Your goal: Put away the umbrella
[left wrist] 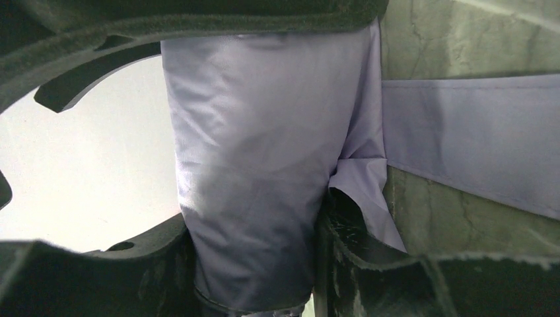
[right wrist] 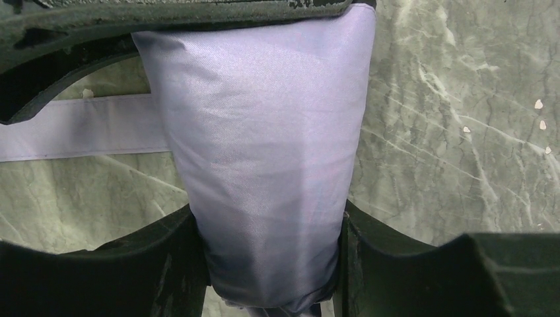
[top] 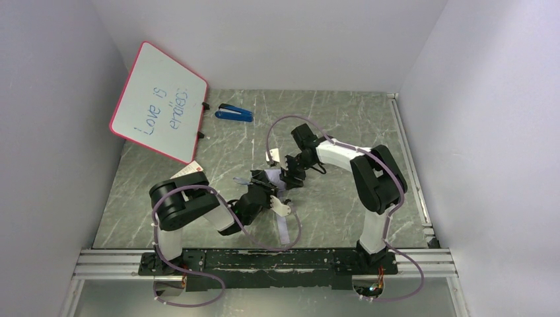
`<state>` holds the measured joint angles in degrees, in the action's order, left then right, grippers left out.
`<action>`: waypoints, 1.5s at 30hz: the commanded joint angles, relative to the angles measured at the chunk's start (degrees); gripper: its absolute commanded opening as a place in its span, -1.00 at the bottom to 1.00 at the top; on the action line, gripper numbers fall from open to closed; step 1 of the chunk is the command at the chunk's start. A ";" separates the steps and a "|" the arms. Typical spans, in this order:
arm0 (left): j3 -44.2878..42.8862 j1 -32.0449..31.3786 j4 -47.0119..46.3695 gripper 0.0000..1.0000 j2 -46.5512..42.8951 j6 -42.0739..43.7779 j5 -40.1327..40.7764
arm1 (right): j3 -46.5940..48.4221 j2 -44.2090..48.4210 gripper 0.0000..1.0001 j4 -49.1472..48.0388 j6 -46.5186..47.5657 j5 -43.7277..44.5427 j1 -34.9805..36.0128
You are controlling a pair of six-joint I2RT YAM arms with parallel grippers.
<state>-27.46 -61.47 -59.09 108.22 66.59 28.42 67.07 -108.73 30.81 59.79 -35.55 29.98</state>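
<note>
Item 1. Umbrella (top: 269,178): folded lilac bundle, mid-bench (top: 343,119), to the right of the whiteboard (top: 158,102) and nearer the arm bases than it. Whether it rests on the bench or is lifted cannot be told.
Item 2. Lilac strip (top: 282,228) of the same fabric: trails from the bundle toward the near edge, away from the whiteboard, lying flat on the marble-pattern surface.
Item 3. Left claw (top: 263,193): opening around the bundle (left wrist: 251,185) on its near side, fabric between the fingers.
Item 4. Right claw (top: 290,176): clamped on the bundle (right wrist: 264,165) on the side away from the whiteboard.
Item 5. Blue stapler-like object (top: 234,113): just right of the whiteboard's right edge.
</note>
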 commanded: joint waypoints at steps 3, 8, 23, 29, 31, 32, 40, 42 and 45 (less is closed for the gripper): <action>-1.17 -0.95 2.60 0.37 -3.97 -4.05 -0.74 | -5.11 -0.30 -0.66 -4.92 -4.94 5.69 0.43; -2.56 -1.17 13.09 0.93 -11.09 -9.60 -4.25 | -7.12 1.28 -0.69 -6.92 -5.34 6.62 0.46; 5.17 -3.92 29.77 0.84 -42.80 -44.84 -13.63 | -14.33 5.08 -0.69 -17.51 -6.24 15.42 2.58; 3.62 -1.80 39.86 0.62 -53.56 -50.07 -8.03 | -19.26 6.92 -0.68 -24.53 -7.02 21.26 5.55; 3.02 1.45 41.74 0.59 -56.31 -52.38 -8.18 | -21.27 7.78 -0.68 -26.49 -7.39 22.83 6.85; 2.82 3.99 42.26 0.57 -57.46 -54.02 -9.12 | -22.19 8.16 -0.68 -27.38 -7.48 23.54 7.43; -0.84 24.12 41.47 0.69 -55.91 -62.12 -22.83 | -28.51 9.92 -0.67 -34.98 -8.34 32.79 12.12; -4.28 26.93 42.58 0.78 -51.70 -60.71 -27.29 | -30.09 10.31 -0.67 -37.07 -8.52 35.09 13.25; -9.70 29.82 45.28 0.87 -45.31 -56.83 -34.58 | -32.41 10.74 -0.67 -39.64 -8.72 38.32 14.63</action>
<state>-30.72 -34.85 -16.58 57.23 7.77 6.28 40.05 -94.06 -11.55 51.57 -5.56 43.31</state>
